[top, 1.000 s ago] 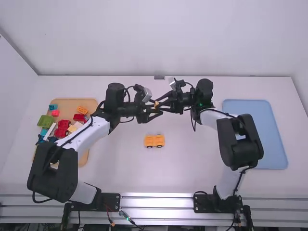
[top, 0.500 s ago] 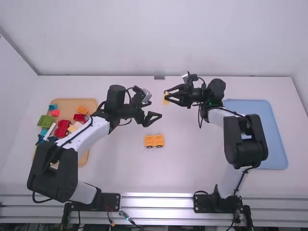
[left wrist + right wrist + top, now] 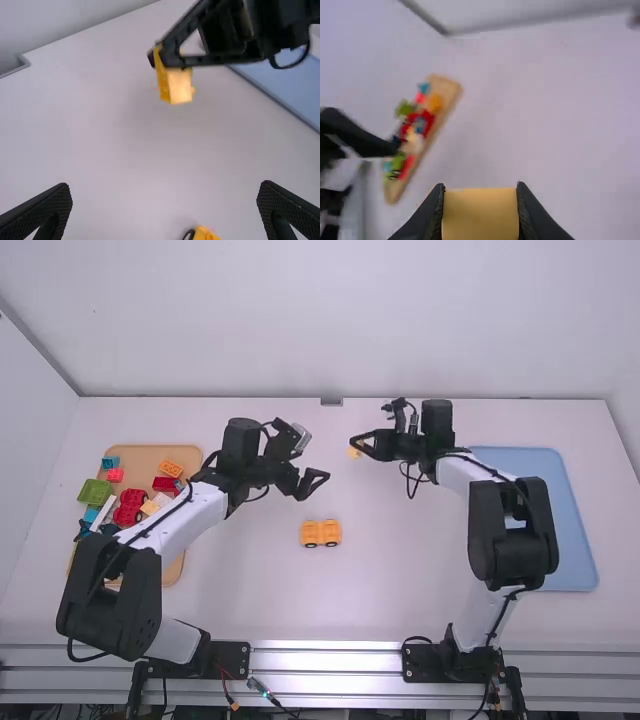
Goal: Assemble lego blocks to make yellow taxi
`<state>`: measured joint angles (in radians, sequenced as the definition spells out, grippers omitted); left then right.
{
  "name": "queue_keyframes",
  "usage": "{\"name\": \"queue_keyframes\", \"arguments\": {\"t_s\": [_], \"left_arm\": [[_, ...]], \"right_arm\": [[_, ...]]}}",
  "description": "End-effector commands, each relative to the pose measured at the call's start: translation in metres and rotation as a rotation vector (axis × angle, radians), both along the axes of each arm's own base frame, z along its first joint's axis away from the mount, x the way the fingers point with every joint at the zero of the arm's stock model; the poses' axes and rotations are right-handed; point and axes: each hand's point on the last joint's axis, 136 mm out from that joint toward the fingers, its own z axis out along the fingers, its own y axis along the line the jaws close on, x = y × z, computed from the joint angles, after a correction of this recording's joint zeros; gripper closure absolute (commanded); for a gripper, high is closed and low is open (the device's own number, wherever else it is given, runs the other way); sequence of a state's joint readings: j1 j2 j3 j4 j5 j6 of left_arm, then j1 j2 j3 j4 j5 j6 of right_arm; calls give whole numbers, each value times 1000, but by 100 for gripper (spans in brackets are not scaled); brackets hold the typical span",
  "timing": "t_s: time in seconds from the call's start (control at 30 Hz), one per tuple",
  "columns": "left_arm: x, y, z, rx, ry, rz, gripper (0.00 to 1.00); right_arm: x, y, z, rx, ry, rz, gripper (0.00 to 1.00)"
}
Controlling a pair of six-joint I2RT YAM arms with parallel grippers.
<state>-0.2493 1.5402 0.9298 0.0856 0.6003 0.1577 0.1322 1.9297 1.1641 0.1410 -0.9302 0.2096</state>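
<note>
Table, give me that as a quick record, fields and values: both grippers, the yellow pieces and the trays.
Left gripper: open, holding nothing
Right gripper: closed on the yellow block
Yellow block: held above the table, apart from the wheeled block
Wheeled block: orange-yellow, on the table between the arms
Tan tray: left side, with red, green, blue and orange pieces
Blue tray: right side, partly hidden by the right arm
Taxi: not yet joined

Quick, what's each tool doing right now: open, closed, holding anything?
Left tool: open, nothing between its fingers.
Right tool: closed on a yellow block.
</note>
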Motion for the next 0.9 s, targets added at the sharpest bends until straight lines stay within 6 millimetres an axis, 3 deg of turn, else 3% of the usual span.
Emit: {"name": "queue_keyframes", "arguments": {"t_s": [0.0,0.2,0.33,0.4,0.63,0.73,0.87], "left_arm": [[9,15,-7,48,-8,70,1],[26,29,-4,102,-67,166,1],[36,33,5,110,-129,198,1],[39,32,10,126,-178,180,1],[44,34,17,140,-228,179,1],[53,51,16,159,-221,270,1],[60,67,16,143,-186,370,1]], "right_arm": [[27,-12,25,-328,-235,-63,100],[-8,-35,11,-829,-99,-22,100],[-46,-43,-1,-1033,-5,52,100],[-76,-43,-16,-1122,71,136,100],[-122,-42,-55,-1183,195,205,100],[-142,-44,-76,-1170,294,149,100],[-152,-46,-90,-1145,359,92,100]]}}
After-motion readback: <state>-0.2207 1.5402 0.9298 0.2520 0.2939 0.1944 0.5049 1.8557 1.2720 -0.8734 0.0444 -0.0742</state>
